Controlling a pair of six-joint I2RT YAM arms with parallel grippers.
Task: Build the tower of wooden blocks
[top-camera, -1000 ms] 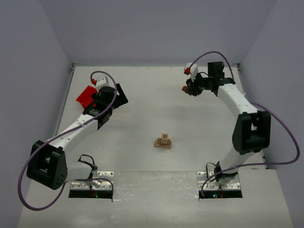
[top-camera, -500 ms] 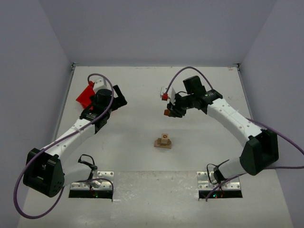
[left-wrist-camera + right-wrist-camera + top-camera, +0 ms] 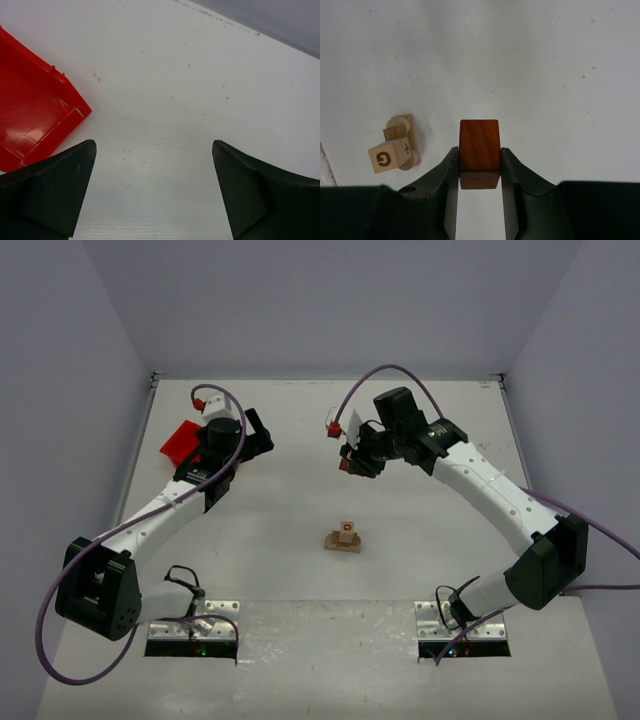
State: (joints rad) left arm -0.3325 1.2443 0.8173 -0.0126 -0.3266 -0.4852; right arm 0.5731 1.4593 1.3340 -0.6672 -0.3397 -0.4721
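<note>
The wood block tower [image 3: 344,538] stands mid-table: a pale plank base with a light cube marked G on top. It also shows in the right wrist view [image 3: 396,149], to the left of the fingers. My right gripper [image 3: 347,466] is shut on the dark reddish-brown roof piece [image 3: 479,150], held in the air behind the tower. My left gripper [image 3: 258,441] is open and empty over bare table, right of the red bin; its fingers [image 3: 55,190] stand wide apart.
A red plastic bin [image 3: 182,442] lies at the far left and shows at the left edge of the left wrist view [image 3: 30,115]. Grey walls enclose the white table [image 3: 300,420] on three sides.
My right arm swung from the far right corner leftward toward the middle, carrying the roof piece. My left gripper shifted a little by the bin.
</note>
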